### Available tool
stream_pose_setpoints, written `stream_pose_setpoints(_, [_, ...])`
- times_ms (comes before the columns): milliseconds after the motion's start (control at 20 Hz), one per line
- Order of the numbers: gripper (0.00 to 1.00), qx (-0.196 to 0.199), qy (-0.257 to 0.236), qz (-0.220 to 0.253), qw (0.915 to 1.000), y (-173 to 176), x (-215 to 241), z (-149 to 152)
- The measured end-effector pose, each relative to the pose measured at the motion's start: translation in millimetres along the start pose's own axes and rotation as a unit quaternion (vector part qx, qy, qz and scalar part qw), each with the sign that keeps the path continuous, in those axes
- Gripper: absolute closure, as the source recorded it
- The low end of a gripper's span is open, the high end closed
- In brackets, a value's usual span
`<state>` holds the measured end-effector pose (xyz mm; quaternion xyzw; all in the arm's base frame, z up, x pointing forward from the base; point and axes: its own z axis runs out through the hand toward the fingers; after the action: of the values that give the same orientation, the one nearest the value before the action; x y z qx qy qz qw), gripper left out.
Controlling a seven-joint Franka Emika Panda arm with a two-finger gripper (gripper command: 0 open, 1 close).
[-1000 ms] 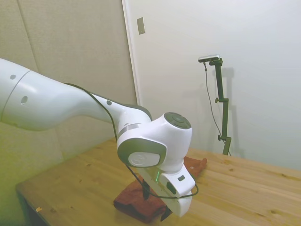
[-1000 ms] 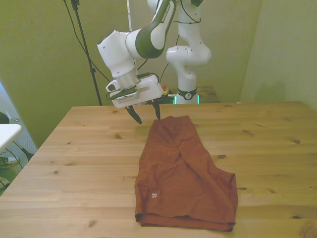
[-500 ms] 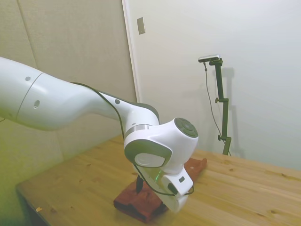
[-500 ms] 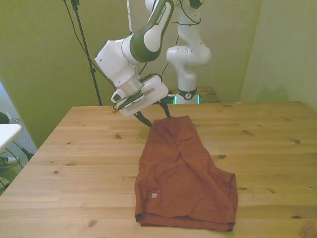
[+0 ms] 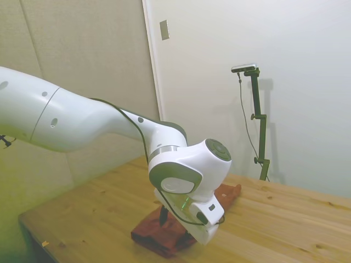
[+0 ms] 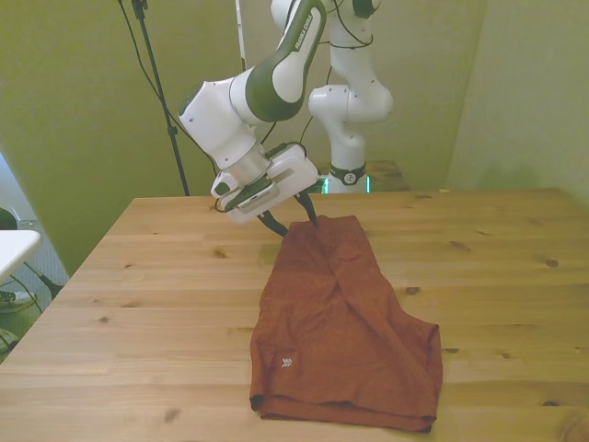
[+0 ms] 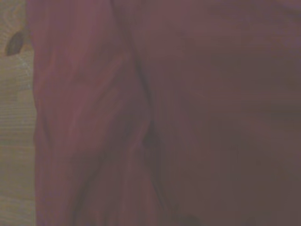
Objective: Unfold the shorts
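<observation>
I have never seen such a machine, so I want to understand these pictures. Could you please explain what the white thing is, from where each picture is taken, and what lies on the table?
The white thing is a robot arm with joints. At its end is a two-finger gripper, its "hand".

One moment is shown from three cameras. The side view looks from beside the table. The front view looks across the table at the robot. The wrist view comes from a small camera on the arm itself, very close, so it is blurred.

On the wooden table lie soft rust-red fabric shorts, folded and wrinkled. Nothing else lies on the table.

The gripper's dark fingers are open, tilted down at the far edge of the shorts. It holds nothing. The red that fills the wrist view is the same shorts.
</observation>
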<state>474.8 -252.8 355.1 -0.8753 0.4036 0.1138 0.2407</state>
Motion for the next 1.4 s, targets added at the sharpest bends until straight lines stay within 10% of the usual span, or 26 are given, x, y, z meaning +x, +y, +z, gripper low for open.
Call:
stream_pose_setpoints(950, [1.0, 0.002, 0.005, -0.017, 0.9998, -10, -5, -9])
stream_pose_setpoints(1400, [1.0, -0.04, 0.056, -0.108, 0.9917, -129, -87, -38])
